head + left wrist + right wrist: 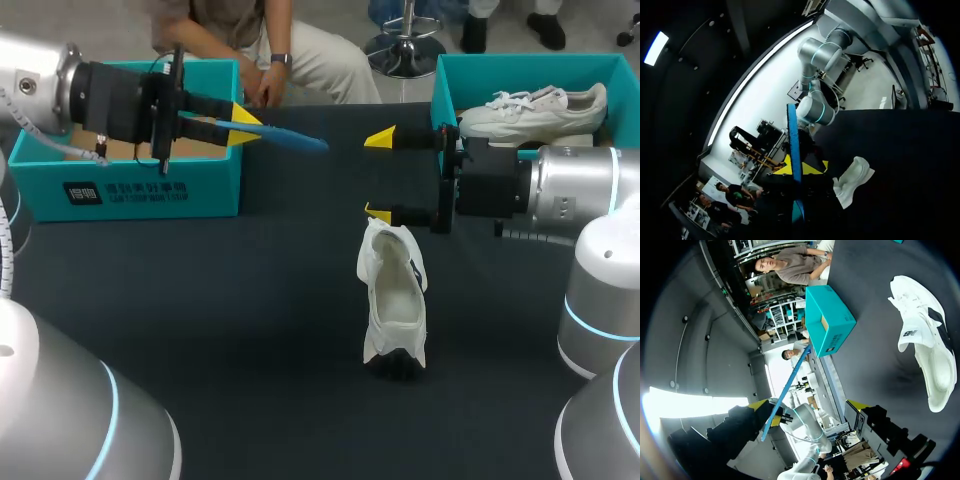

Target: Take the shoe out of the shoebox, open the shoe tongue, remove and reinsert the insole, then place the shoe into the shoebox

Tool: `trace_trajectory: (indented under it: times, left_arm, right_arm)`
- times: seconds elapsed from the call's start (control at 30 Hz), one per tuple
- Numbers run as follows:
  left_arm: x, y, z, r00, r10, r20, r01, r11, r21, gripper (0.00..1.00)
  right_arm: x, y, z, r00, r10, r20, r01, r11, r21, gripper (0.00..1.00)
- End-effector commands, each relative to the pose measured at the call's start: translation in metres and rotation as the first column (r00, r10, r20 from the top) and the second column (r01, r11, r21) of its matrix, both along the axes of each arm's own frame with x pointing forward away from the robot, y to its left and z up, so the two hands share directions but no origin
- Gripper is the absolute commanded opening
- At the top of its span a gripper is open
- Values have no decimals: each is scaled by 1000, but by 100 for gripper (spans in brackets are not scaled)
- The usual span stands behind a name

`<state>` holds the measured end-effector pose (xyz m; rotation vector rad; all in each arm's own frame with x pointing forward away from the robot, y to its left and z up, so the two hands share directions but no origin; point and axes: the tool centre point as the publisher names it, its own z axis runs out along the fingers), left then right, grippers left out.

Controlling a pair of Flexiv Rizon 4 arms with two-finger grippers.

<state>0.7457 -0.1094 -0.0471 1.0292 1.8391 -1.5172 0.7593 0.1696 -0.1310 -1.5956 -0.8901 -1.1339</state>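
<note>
A white shoe [395,300] lies on the dark table [200,300] near the middle, its opening facing up. The shoe [854,180] also shows in the left wrist view and, with its tongue folded out, as the shoe [922,350] in the right wrist view. My left gripper [243,125] hovers in front of the left teal shoebox [140,190], shut on a thin blue insole [285,137] that points toward the middle. The insole [794,155] stands edge-on between its yellow tips. My right gripper [380,175] is open, its fingertips high above the level of the shoe.
A second teal box [470,75] at the back right holds another white shoe [535,110]. A person sits behind the far edge with a hand [268,88] close to the left shoebox. My right arm's base [600,290] stands at the right.
</note>
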Motion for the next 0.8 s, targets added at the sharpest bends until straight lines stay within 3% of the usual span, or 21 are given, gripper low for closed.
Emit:
trace_trajectory:
  times: [0.03,0.53,0.8]
  left_arm:
    - [-8,-3,-7,1000,-4,27,4,1000,-3,0]
    - [-35,-18,-27,986,-48,158,44,999,29,0]
    - [-49,-39,-30,977,-91,192,85,996,37,0]
  right_arm:
    - [0,2,0,1000,-2,-1,2,1000,-2,100]
    - [0,2,0,1000,-2,-1,2,1000,-2,100]
    - [0,2,0,1000,-2,-1,2,1000,-2,100]
